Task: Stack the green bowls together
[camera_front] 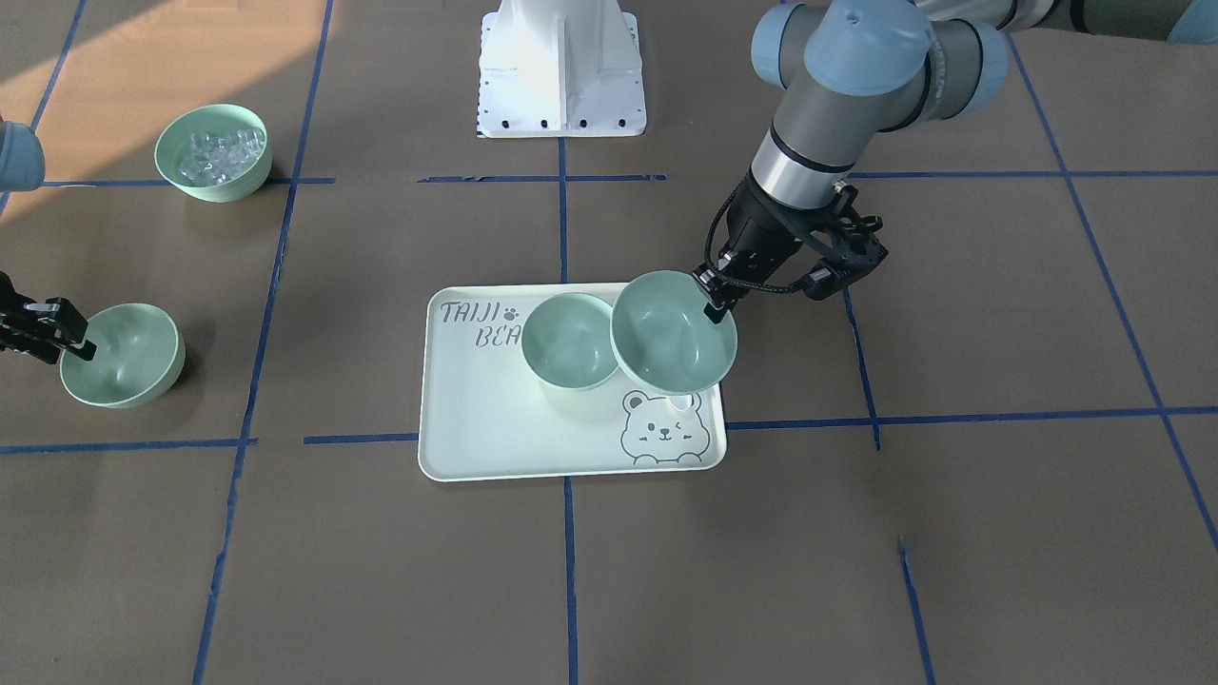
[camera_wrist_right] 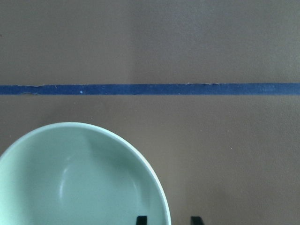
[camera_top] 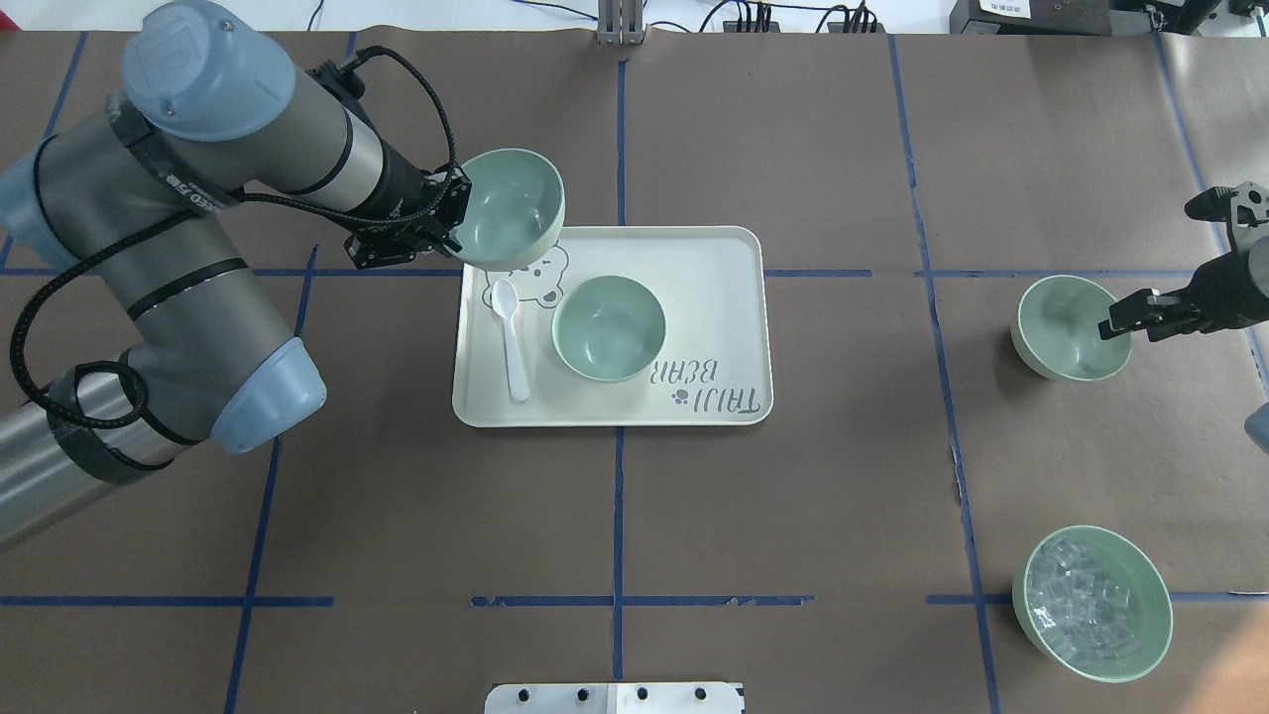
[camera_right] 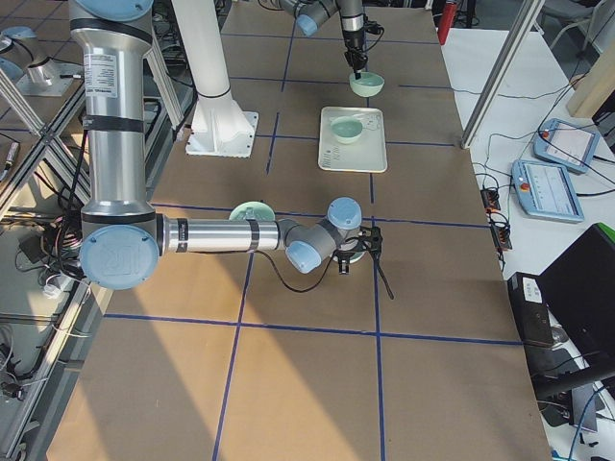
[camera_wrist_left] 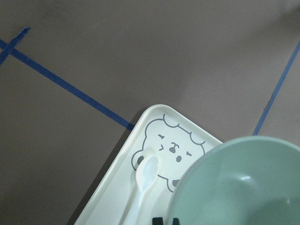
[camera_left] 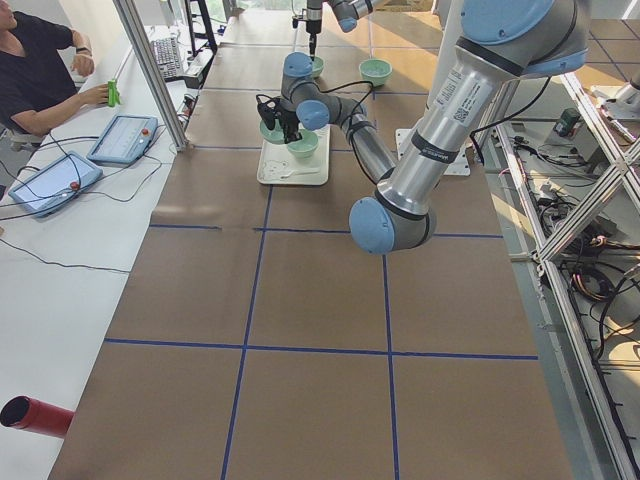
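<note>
My left gripper (camera_top: 451, 223) is shut on the rim of a green bowl (camera_top: 511, 208) and holds it tilted in the air over the tray's bear-print corner; it also shows in the front view (camera_front: 674, 333). A second green bowl (camera_top: 608, 327) stands upright in the tray's middle. A third green bowl (camera_top: 1071, 327) sits on the table at the right. My right gripper (camera_top: 1125, 325) is open, with one finger inside and one outside that bowl's rim (camera_wrist_right: 159, 206).
The pale bear-print tray (camera_top: 714, 258) lies mid-table with a white plastic spoon (camera_top: 511, 337) on it next to the bear. A green bowl of clear cubes (camera_top: 1091, 602) stands near right. The robot base (camera_front: 561, 67) is in front of the tray.
</note>
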`<state>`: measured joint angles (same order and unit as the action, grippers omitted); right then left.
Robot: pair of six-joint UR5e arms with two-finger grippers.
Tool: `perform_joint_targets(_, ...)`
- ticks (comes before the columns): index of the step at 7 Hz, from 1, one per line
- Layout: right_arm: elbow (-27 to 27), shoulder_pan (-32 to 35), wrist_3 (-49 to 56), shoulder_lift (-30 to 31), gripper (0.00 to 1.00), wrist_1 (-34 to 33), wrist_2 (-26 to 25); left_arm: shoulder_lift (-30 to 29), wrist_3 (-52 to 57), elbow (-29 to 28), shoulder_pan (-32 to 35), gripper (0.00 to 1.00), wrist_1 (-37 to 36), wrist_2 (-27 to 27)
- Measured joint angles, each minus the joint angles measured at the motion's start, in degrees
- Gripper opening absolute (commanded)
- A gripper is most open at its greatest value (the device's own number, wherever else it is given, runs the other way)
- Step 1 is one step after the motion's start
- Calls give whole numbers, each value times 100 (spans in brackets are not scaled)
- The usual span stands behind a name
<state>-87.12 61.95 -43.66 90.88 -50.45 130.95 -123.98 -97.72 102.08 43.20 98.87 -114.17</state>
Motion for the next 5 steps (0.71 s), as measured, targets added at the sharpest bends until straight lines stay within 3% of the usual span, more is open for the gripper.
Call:
perform_joint_targets(2, -35, -4, 4, -9, 0, 0, 76, -80, -63, -86, -184, 0, 1, 202)
perform_joint_targets(5, -240, 231, -4, -100, 0, -21, 624, -245, -80, -295, -686, 0, 3, 754)
